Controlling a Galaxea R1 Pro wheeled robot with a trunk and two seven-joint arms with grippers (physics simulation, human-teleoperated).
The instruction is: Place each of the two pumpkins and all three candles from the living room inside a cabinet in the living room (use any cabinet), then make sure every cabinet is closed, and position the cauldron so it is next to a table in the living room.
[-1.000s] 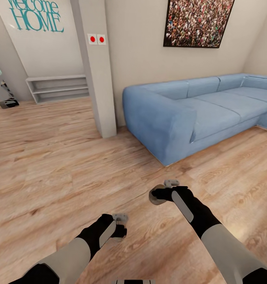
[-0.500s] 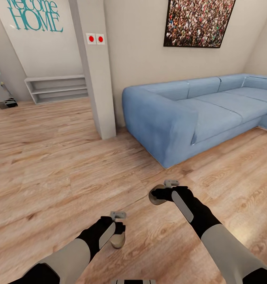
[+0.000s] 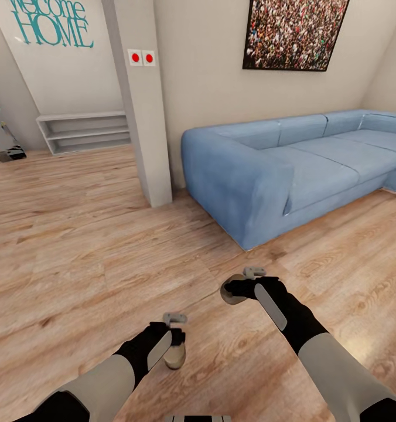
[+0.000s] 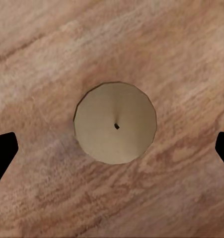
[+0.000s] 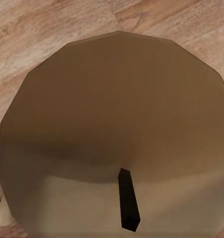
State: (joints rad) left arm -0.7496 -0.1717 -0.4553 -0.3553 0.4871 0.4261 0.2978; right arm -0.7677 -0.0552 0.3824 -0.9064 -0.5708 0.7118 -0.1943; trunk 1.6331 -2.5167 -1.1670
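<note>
My right end effector [image 3: 236,290] pinches one candle [image 3: 230,295]. A second candle [image 4: 115,129] stands on the floor [image 3: 75,252], centred under my spread left end effector [image 3: 176,346]; I should descend straight before closing.

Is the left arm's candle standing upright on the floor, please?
Upright: the candle shows its round top and wick, with open jaws wide on either side and floor around it.

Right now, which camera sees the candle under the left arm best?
The left wrist view: it looks straight down on the whole candle and its wick, on the floor. The head view shows only part of it, behind the left gripper.
</note>
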